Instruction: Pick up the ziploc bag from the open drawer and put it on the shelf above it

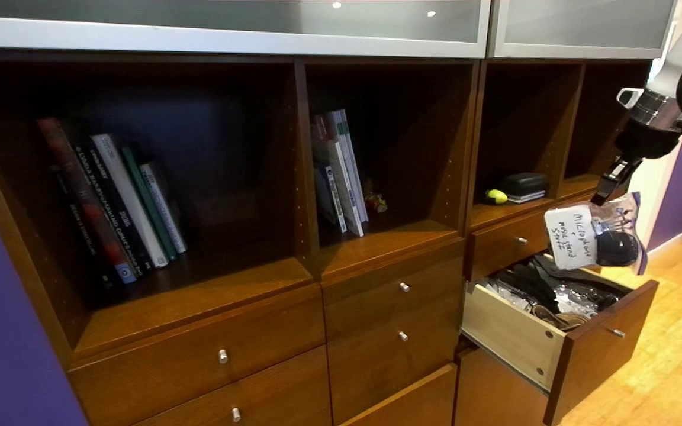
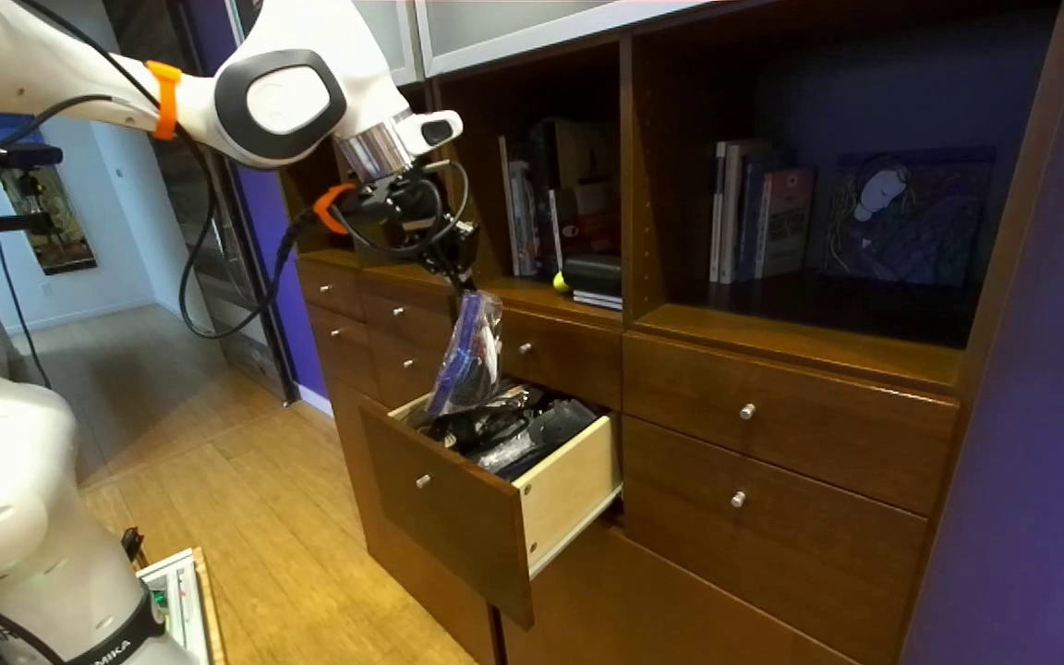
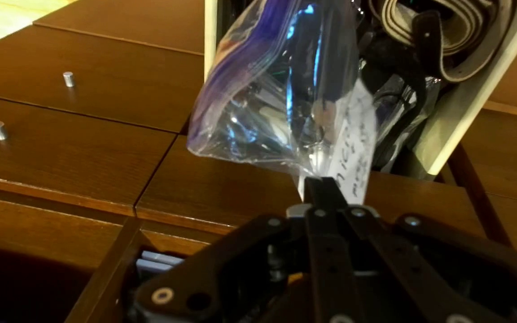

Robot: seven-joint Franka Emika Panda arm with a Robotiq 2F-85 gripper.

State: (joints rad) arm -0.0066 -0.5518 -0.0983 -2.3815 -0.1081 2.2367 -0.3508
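The ziploc bag (image 1: pixel 619 236) is clear, with a purple seal, dark contents and a white handwritten label. It hangs from my gripper (image 1: pixel 601 198) above the open drawer (image 1: pixel 512 334). In an exterior view the bag (image 2: pixel 472 351) hangs over the drawer front (image 2: pixel 458 526), below the gripper (image 2: pixel 465 283). In the wrist view my gripper (image 3: pixel 326 181) is shut on an edge of the bag (image 3: pixel 281 80), with the drawer's pale wall (image 3: pixel 474 103) behind. The shelf (image 1: pixel 498 216), a cubby directly above the drawer, also shows in an exterior view (image 2: pixel 518 292).
On the shelf are a yellow-green ball (image 1: pixel 496 196), a black case (image 1: pixel 524 182) on thin notebooks, and books (image 2: pixel 523 217). A divider (image 2: pixel 635 175) bounds the shelf. Dark items and a coiled strap (image 3: pixel 442 22) fill the drawer. A closed drawer front (image 1: pixel 510 239) lies between drawer and shelf.
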